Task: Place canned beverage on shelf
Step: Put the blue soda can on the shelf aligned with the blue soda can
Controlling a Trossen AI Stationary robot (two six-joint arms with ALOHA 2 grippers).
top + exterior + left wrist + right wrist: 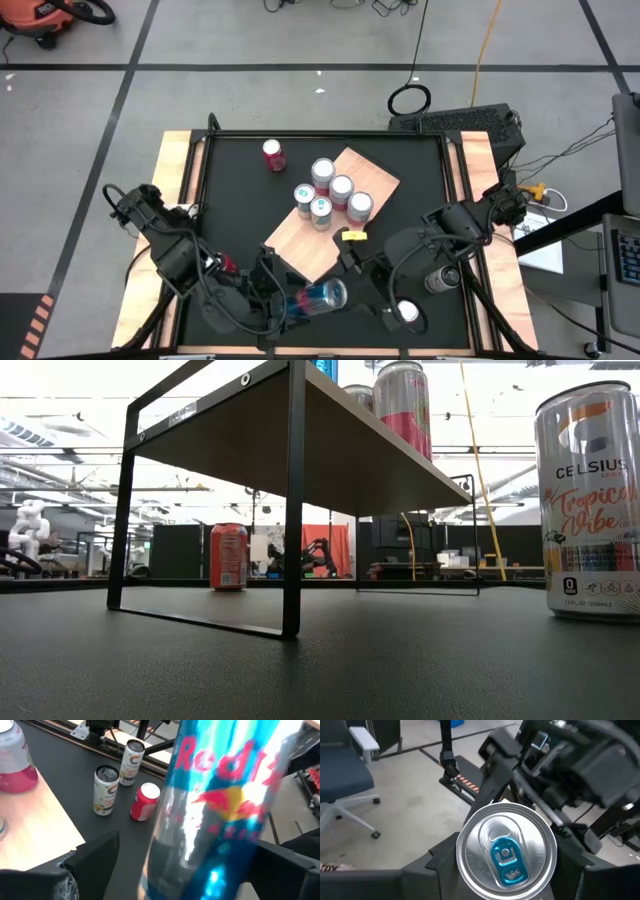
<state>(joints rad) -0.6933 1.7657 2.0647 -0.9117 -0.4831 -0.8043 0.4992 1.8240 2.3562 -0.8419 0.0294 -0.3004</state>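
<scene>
- Currently clamped on the rim end of the Red Bull can (318, 296): the right gripper (362, 286), low and just right of centre in the high view; fingers (441, 865) pressed against both sides of the silver lid with its blue tab.
- Around the same can's body from the left: the left gripper (288, 306), jaws spread wide, with a gap showing beside one finger (92, 857).
- Lying crosswise between the two grippers, just below the shelf's lower corner.
- Mid-frame, turned at an angle: the shelf (300, 245), carrying five upright cans (330, 190) at its upper end.
- Off the shelf, on the black tabletop (230, 200): a red can (273, 155) at upper left.
- Far right in the low view: a Celsius can (590, 500), standing.
</scene>
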